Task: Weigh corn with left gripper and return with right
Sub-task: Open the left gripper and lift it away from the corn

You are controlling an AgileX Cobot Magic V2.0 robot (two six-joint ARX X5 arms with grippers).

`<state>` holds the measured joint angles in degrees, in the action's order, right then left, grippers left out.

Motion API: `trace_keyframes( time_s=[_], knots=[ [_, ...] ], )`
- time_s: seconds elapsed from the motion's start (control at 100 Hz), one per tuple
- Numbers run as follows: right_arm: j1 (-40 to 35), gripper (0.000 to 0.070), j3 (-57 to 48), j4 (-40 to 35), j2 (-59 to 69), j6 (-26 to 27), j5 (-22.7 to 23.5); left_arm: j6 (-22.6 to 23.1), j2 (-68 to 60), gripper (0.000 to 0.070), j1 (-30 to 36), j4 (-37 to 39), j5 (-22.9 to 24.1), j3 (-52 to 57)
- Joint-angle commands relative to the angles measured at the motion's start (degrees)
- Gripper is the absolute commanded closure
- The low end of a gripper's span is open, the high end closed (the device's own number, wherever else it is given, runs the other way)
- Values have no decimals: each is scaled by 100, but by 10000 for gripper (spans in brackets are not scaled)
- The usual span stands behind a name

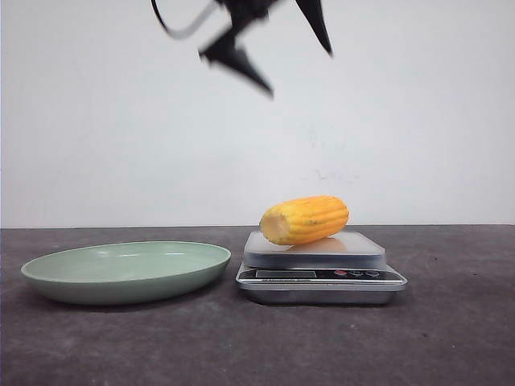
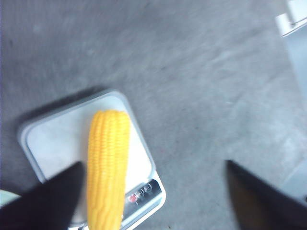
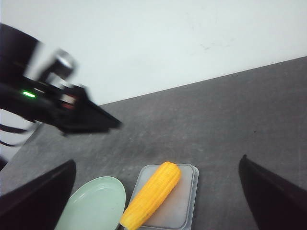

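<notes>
You have the corn (image 1: 306,219) lying lengthwise on the kitchen scale (image 1: 320,273), the left tool (image 1: 278,56) spread apart high above it, and the right tool (image 3: 158,191) spread apart, pointing nearly level, with the cob lying diagonally low in its view.

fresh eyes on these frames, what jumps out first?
The stubby yellow-orange corn cob lying on its side on the small silver kitchen scale, mid-table, nothing gripping it. Just left of the scale sits an empty pale green oval plate. High above, the black left gripper hangs open and motion-blurred against the white wall; the right gripper is open too, pointing nearly level, with the corn low in its view.
</notes>
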<state>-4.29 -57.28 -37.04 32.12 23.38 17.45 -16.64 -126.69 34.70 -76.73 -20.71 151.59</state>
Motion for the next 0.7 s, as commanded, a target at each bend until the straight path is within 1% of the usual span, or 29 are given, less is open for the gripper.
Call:
trace_keyframes(
  time_s=[0.0,0.07,0.11,0.24,0.28,0.32,0.39,0.49,0.55,0.69],
  knots=[
    [-7,4,-85,55,33,-59,-63,278,42,499,13,-306,17,824],
    [-7,4,-85,55,33,-149,-101,431,94,604,13,-638,20,1598],
    [-7,4,-85,55,33,-175,-101,459,122,642,13,-739,9,2039],
    [-7,4,-85,50,33,-223,-96,319,402,648,13,-748,-79,3086],
    [-7,4,-85,50,33,-271,-96,306,522,664,13,-750,-79,3287],
    [-7,4,-85,50,33,-297,-96,308,754,693,15,-756,-92,3265],
    [-7,4,-85,48,33,-308,-96,415,1139,690,15,-776,-90,3263],
    [-7,4,-85,48,33,-310,-92,431,1655,690,13,-787,-72,3263],
    [-7,4,-85,46,33,-315,-92,435,1980,690,13,-793,76,3259],
    [-7,4,-85,50,33,-332,-76,575,2782,690,13,-811,697,3156]
  ],
)
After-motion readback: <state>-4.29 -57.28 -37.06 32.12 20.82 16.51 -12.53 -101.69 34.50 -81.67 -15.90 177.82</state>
